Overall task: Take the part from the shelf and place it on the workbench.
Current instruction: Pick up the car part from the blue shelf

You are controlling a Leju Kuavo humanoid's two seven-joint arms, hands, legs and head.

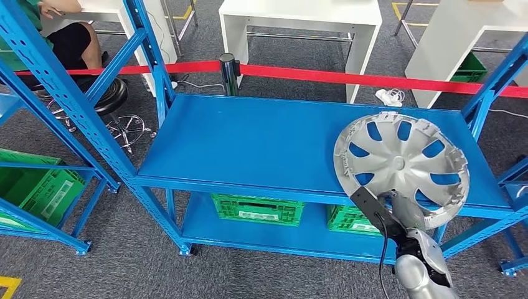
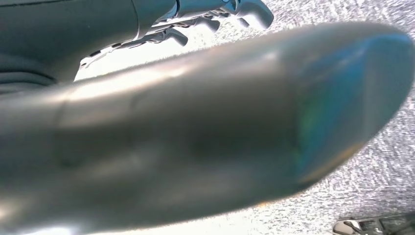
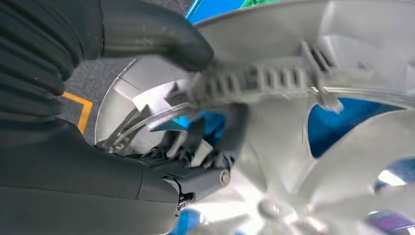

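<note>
Right hand [image 1: 389, 208], low at the near edge of the head view, grips the silver wheel cover [image 1: 401, 168] by its lower rim. The right wrist view shows the thumb [image 3: 151, 32] over the ribbed rim and the dark fingers [image 3: 215, 142] hooked through a spoke opening. The cover stands tilted above the right end of the blue shelf [image 1: 249, 143], directly ahead of and above the hand, its back toward the camera. White tabletops stand just beyond the red barrier tape [image 1: 348, 76]. Whether the left hand is open or closed I cannot tell.
</note>
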